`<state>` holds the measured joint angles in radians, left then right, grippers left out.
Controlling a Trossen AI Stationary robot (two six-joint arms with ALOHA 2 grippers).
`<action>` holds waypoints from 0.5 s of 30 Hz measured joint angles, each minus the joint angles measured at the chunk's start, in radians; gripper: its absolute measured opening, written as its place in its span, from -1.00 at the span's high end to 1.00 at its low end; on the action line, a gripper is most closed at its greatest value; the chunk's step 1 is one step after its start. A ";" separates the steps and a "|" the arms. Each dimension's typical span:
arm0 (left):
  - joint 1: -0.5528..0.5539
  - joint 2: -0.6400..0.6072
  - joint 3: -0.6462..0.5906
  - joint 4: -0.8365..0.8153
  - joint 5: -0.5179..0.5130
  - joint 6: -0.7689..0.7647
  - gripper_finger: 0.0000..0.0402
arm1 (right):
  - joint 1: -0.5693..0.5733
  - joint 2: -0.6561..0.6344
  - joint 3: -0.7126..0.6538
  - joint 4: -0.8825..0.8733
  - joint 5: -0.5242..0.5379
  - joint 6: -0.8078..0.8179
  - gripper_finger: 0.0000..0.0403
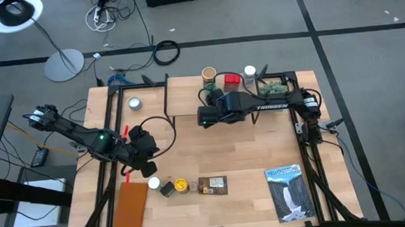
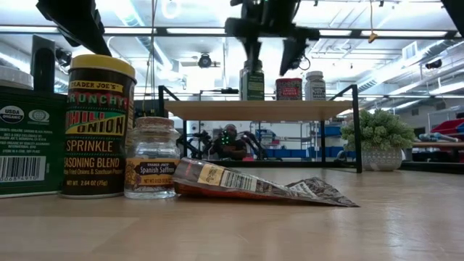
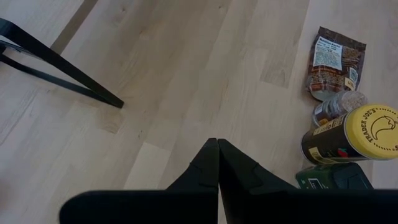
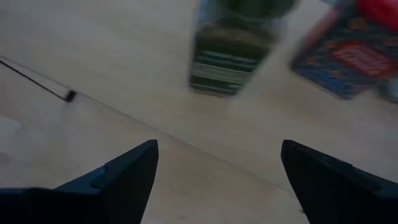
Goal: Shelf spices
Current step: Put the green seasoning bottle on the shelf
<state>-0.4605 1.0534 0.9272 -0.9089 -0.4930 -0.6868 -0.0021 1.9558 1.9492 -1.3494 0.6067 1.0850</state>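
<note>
The shelf (image 1: 187,93) stands at the table's far side. On its plank (image 2: 261,110) stand a green-topped bottle (image 2: 251,83), a red-topped jar (image 2: 288,88) and a white-topped jar (image 2: 315,85). A tan-topped jar (image 1: 208,74) shows from above. My right gripper (image 4: 217,180) hangs open above the plank's front edge, short of the green-topped bottle (image 4: 233,56), touching nothing. More spices rest on the table near the front: a yellow-topped jar (image 3: 354,134), a small saffron jar (image 2: 151,158), a green tin (image 2: 29,141) and a flat brown packet (image 3: 336,62). My left gripper (image 3: 217,155) hovers shut beside them.
A brown board (image 1: 129,209) lies at the near left corner and a blue-and-white book (image 1: 290,191) at the near right. A small silver tin (image 1: 134,102) sits far left, a potted plant (image 1: 275,88) far right beside the shelf. The table's middle (image 1: 233,150) is bare wood.
</note>
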 joint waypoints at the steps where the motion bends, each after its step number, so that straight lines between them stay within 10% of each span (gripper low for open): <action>1: 0.000 0.000 0.000 0.000 0.000 -0.001 0.97 | -0.002 0.000 -0.013 0.035 0.009 -0.008 -0.68; 15: 0.000 0.000 0.000 0.000 0.000 -0.001 0.97 | 0.175 -0.001 -0.161 -0.193 0.287 0.375 -0.67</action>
<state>-0.4603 1.0531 0.9272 -0.9090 -0.4931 -0.6875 0.1730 1.9552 1.7879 -1.5426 0.8933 1.4599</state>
